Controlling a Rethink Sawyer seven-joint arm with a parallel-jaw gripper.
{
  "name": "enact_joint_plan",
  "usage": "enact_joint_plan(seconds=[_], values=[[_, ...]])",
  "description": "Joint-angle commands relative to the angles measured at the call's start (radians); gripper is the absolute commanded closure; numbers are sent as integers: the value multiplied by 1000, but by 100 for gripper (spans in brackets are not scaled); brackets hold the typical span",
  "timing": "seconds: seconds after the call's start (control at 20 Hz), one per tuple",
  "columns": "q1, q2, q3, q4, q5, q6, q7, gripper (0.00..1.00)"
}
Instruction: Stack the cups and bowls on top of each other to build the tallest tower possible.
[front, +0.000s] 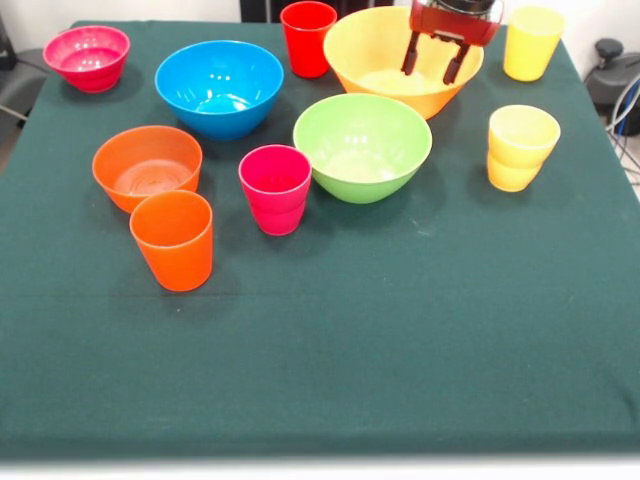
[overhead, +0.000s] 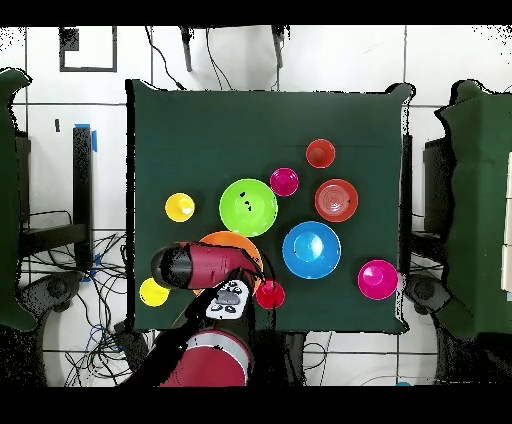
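Observation:
My gripper (front: 437, 62) is open and empty, and hangs over the very large yellow bowl (front: 372, 45) at the back. In front of that bowl stands the green bowl (front: 362, 145). The blue bowl (front: 220, 87), the orange bowl (front: 147, 165) and the magenta bowl (front: 88, 57) stand singly to the left. A red cup (front: 308, 38), a magenta cup (front: 275, 188) and an orange cup (front: 173, 240) stand upright. A yellow cup (front: 532, 42) stands at the back right. Another yellow cup (front: 521, 147), seemingly nested in a second one, stands nearer. No tower is in view.
The dark green cloth (front: 400, 340) covers the table. In the overhead view the arm (overhead: 195, 265) hides part of the yellow bowl (overhead: 240, 243). Cables and equipment lie beyond the right table edge (front: 612, 80).

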Motion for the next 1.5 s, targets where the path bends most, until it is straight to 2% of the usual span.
enact_joint_plan(seconds=[0.05, 0.15, 0.55, 0.9, 1.5], values=[[25, 75, 49, -73, 52, 11, 195, 0], [28, 83, 52, -79, 60, 6, 200, 0], [34, 40, 53, -54, 68, 28, 200, 0], [33, -21, 48, -35, 70, 91, 188, 0], [19, -60, 58, -41, 68, 141, 168, 0]])
